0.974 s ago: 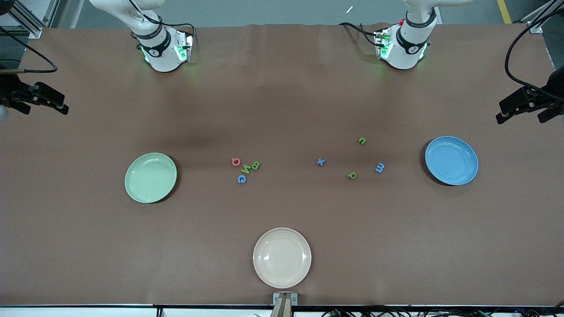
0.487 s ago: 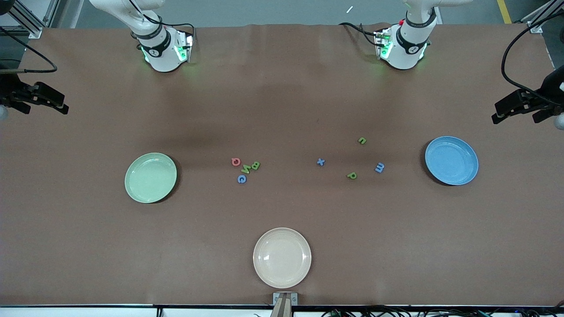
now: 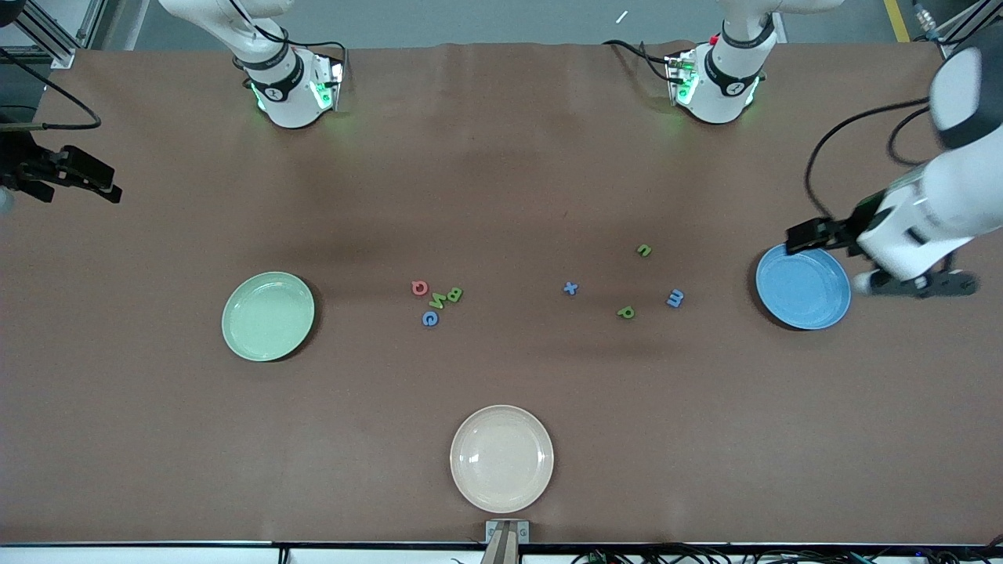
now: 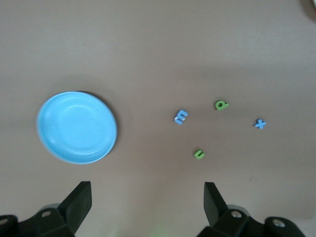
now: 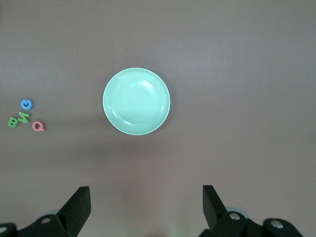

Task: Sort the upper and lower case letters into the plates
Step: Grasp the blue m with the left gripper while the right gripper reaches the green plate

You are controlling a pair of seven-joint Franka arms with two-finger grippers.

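the left gripper [image 4: 145,205] hangs open and empty above the table beside the blue plate [image 3: 803,286]. toward the green plate [image 3: 268,316] from the blue plate lie m [image 3: 675,298], n [image 3: 643,251], p [image 3: 625,312] and x [image 3: 570,288], all apart. q [image 3: 419,288], b [image 3: 454,294], n and g [image 3: 429,318] cluster farther along. the right gripper [image 5: 145,205] waits open high over the green plate
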